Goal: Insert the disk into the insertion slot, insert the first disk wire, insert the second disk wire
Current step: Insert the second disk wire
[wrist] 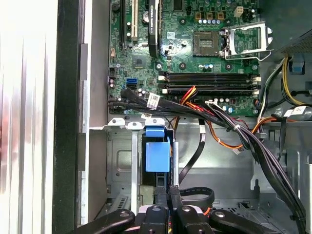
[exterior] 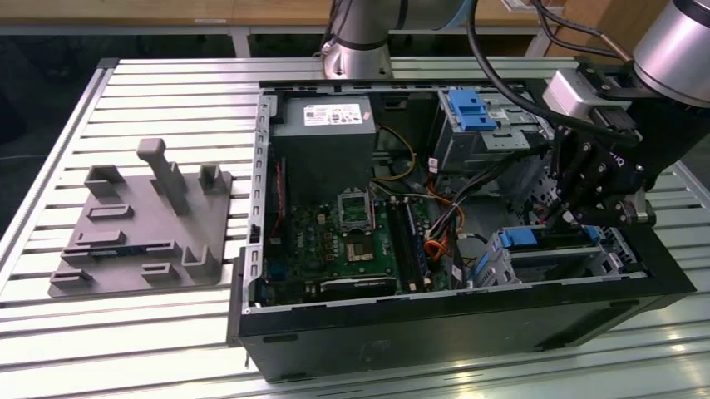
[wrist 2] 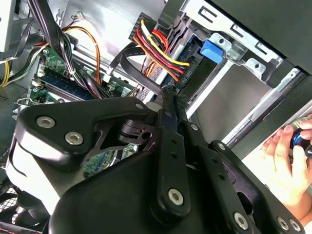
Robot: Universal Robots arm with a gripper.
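The disk sits inside the insertion slot (exterior: pixel 583 259), a low silver cage in the case's corner on the exterior view's right. Its blue carrier bracket (exterior: pixel 520 238) (wrist: pixel 157 155) (wrist 2: pixel 213 50) shows at the open end. A bundle of red, yellow and black wires (wrist 2: pixel 158 41) runs into a connector at the disk's end. My gripper (exterior: pixel 560 220) (wrist: pixel 169 192) (wrist 2: pixel 168 92) hangs just above that end, shut on the tip of a flat black wire (wrist 2: pixel 134 70) (wrist: pixel 192 158), beside the blue bracket.
The open computer case (exterior: pixel 444 320) holds a motherboard (wrist: pixel 195 63), a power supply (exterior: pixel 322 141) and a taller bay with a blue latch (exterior: pixel 471 108). Loose cables (wrist: pixel 253 141) cross beside the cage. A grey fixture plate (exterior: pixel 145 224) lies outside. A person's hand (wrist 2: pixel 285 163) is beyond the case wall.
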